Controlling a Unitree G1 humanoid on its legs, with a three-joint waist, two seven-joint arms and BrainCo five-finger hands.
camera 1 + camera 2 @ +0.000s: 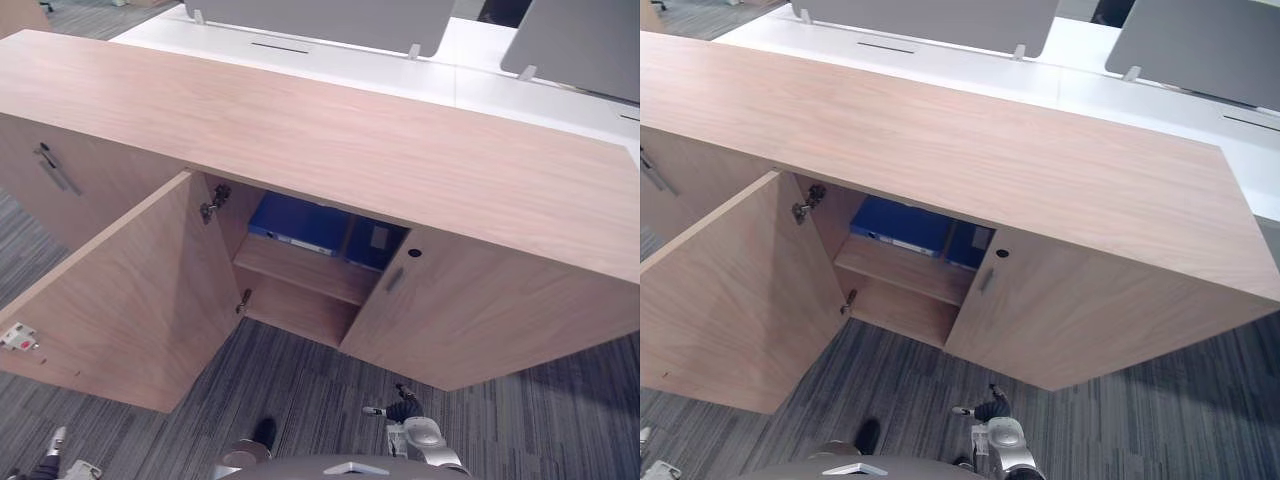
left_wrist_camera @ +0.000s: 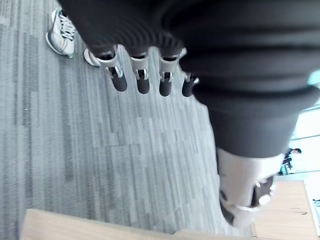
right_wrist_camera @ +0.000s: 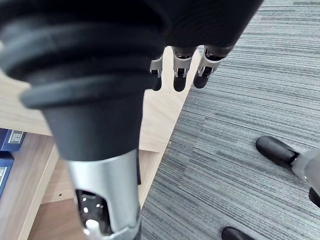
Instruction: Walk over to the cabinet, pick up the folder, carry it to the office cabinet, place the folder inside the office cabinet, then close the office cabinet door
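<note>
Blue folders (image 1: 298, 226) lie on the upper shelf inside the long wooden cabinet (image 1: 330, 140), seen through its open left door (image 1: 130, 290). Their edges also show at the side of the right wrist view as blue folders (image 3: 7, 142). My right hand (image 1: 403, 409) hangs low over the carpet in front of the opening, fingers (image 3: 179, 75) straight and empty. My left hand (image 1: 55, 444) hangs at the lower left by the open door's outer edge, its fingers (image 2: 142, 75) relaxed over the carpet and holding nothing.
The open door swings out toward me on the left. The right door (image 1: 470, 310) with its small handle (image 1: 393, 278) borders the opening. White desks with grey partitions (image 1: 330, 20) stand behind the cabinet. A person's sneakers (image 2: 61, 34) rest on the grey carpet (image 1: 300, 380).
</note>
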